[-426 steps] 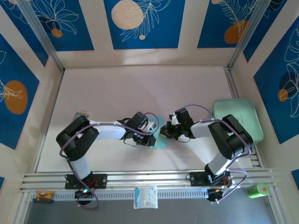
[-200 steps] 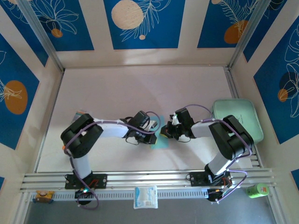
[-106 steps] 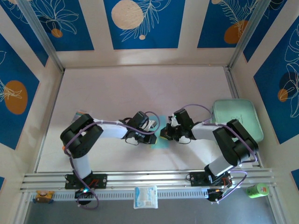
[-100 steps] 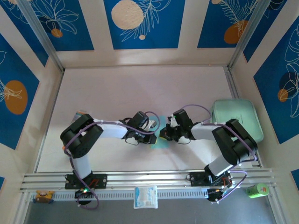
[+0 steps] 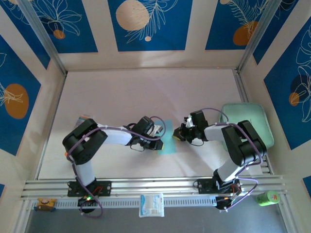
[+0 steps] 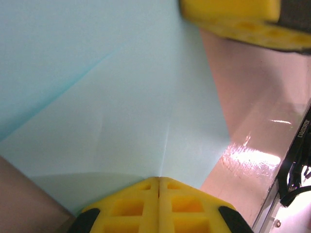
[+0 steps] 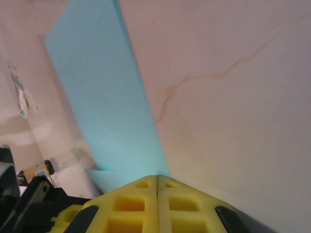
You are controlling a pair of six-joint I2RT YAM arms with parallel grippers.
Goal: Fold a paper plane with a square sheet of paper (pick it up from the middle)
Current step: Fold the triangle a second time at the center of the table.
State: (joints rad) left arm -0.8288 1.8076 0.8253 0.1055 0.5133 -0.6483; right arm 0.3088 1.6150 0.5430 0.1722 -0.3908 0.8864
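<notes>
as the left arm (image 5: 114,134) reaches low inward, its closed jaws press the square sheet of paper (image 5: 167,142). the right arm (image 5: 216,132) mirrors it, jaws closed, empty, beside the sheet.

Left arm (image 5: 116,134): elbow bent, forearm stretched rightward toward square sheet of paper (image 5: 168,144). Left gripper (image 5: 157,141) at sheet's left edge, low over it. Fingers (image 6: 143,191) pressed together, tips on sheet.

Right arm (image 5: 233,141): elbow folded back, forearm pointing leftward at sheet. Right gripper (image 5: 180,136) just beside sheet's right edge. Fingers (image 7: 143,201) pressed together, aimed at sheet.
</notes>
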